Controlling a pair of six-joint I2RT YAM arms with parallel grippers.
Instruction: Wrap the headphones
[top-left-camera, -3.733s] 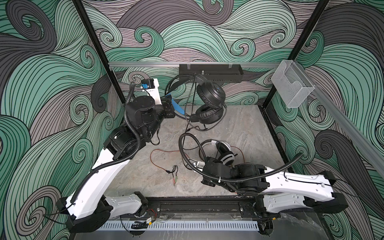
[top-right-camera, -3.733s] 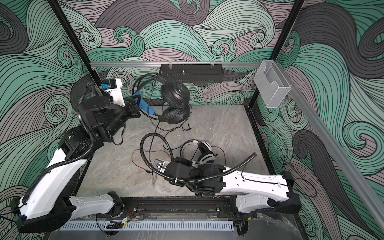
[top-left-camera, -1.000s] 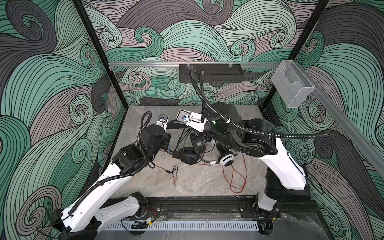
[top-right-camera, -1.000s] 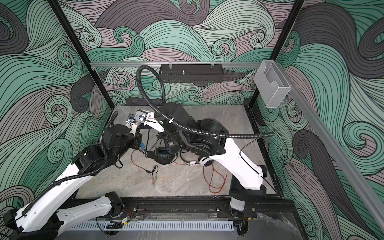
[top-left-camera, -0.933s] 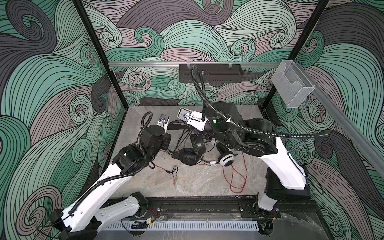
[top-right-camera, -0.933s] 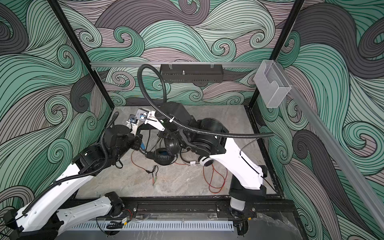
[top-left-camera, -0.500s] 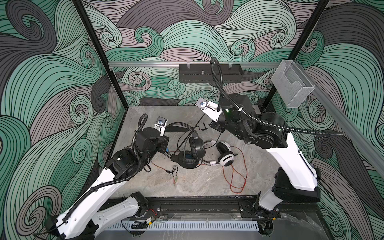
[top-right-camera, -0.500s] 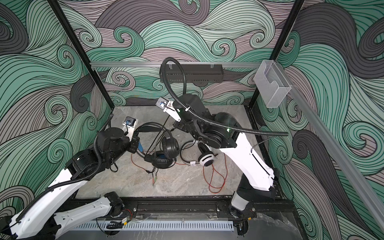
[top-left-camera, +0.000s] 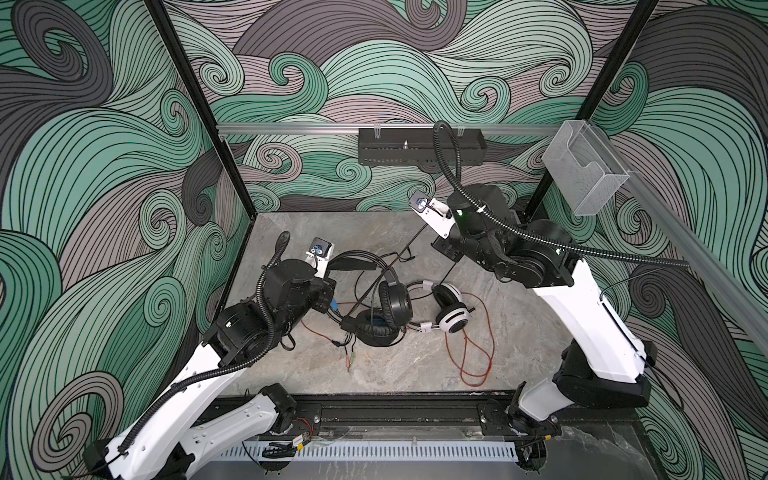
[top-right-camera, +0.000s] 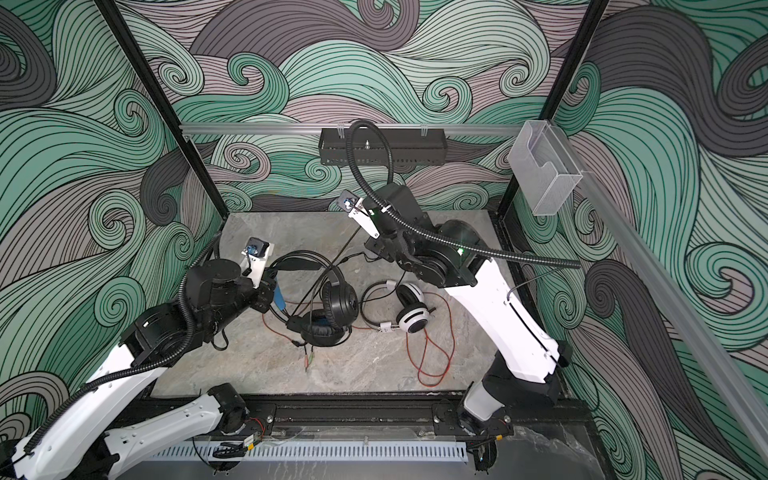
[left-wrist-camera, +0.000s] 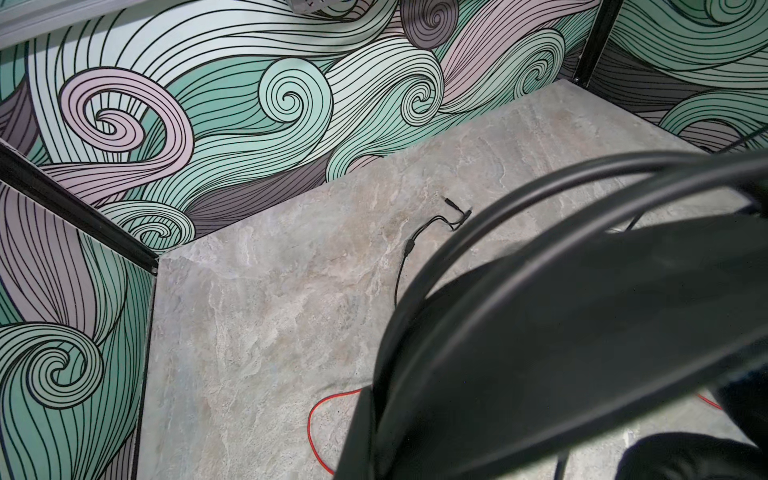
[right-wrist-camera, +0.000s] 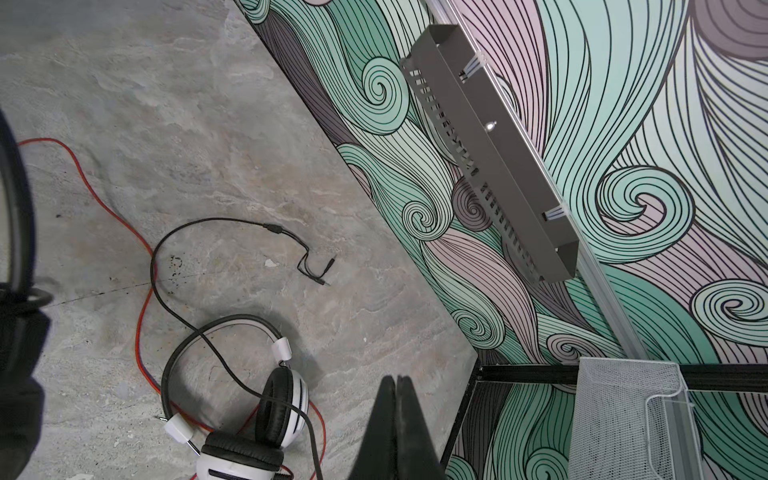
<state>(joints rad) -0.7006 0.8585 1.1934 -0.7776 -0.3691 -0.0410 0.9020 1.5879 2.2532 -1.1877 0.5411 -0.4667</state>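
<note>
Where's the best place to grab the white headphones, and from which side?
Take the white headphones by the thin headband arc, coming from above and straddling it; the cups look too wide. Keep away from where the black cable runs over it.

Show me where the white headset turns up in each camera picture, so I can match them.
In a top view: the white headset lies right of centre, beside the black headset.
In a top view: the white headset lies just right of centre.
Left wrist view: not in it.
Right wrist view: the white headset sits at the bottom edge.
Shared landmark: the red cable, seen in all four.
</note>
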